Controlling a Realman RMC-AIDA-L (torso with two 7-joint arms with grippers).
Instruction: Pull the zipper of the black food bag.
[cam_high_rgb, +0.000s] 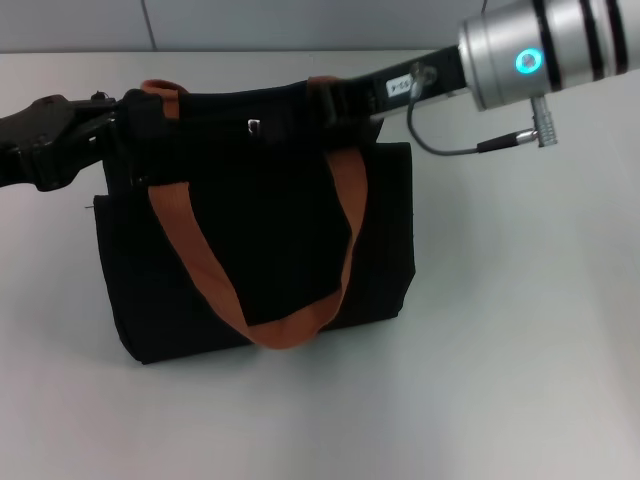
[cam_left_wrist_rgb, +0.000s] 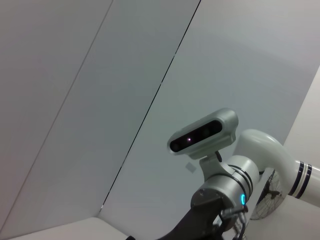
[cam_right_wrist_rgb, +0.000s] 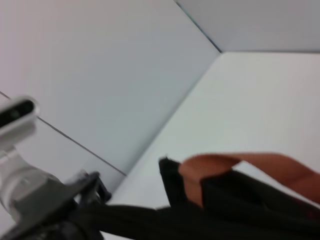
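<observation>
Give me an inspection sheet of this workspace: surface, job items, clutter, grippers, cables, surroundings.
Surface: white table, bare around the bag.
Job items: black food bag stands upright; one orange-brown handle hangs down its front. The zipper, a small silver pull, sits on the top edge, between the two grippers.
Clutter: nothing seen.
Grippers: left gripper is at the bag's top corner on the robot's left; right gripper is at the top edge on the robot's right, beside the handle's root. The right one's fingertips are at the pull.
Cables: a grey cable loops under the right wrist, clear of the bag.
Surroundings: pale wall panels behind the table.
</observation>
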